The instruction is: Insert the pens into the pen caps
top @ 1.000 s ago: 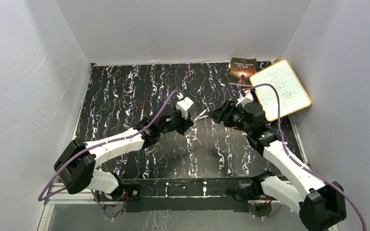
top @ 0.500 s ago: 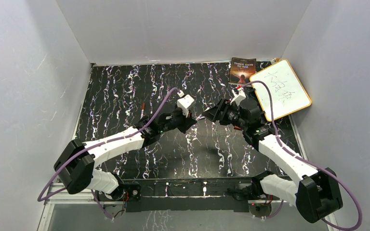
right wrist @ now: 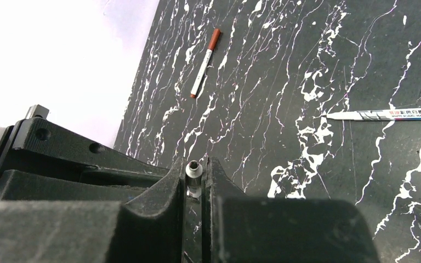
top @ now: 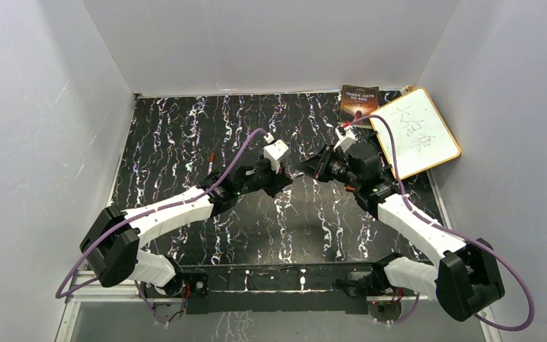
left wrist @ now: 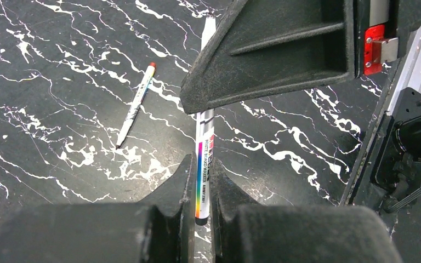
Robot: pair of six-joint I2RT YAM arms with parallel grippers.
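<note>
My left gripper (left wrist: 200, 178) is shut on a white pen (left wrist: 204, 159) with a rainbow stripe, near its dark back end. My right gripper (right wrist: 196, 164) is shut on the same pen's other end, which shows end-on as a small grey tube (right wrist: 193, 169). In the top view the two grippers meet nose to nose over mid-table, left gripper (top: 285, 178) and right gripper (top: 305, 169). A second pen (right wrist: 203, 68) with a reddish-brown cap (right wrist: 214, 37) lies on the table at the left (top: 211, 165). A third white pen (right wrist: 386, 115) lies flat near the grippers (left wrist: 135, 106). No loose cap shows.
The black marbled table (top: 185, 135) is walled by white panels. A whiteboard (top: 417, 132) and a small book (top: 358, 105) lie at the back right corner. Purple cables arc over both arms.
The right gripper moved left toward the left gripper and shut on the far end of the pen held there. The left arm stayed nearly still.
</note>
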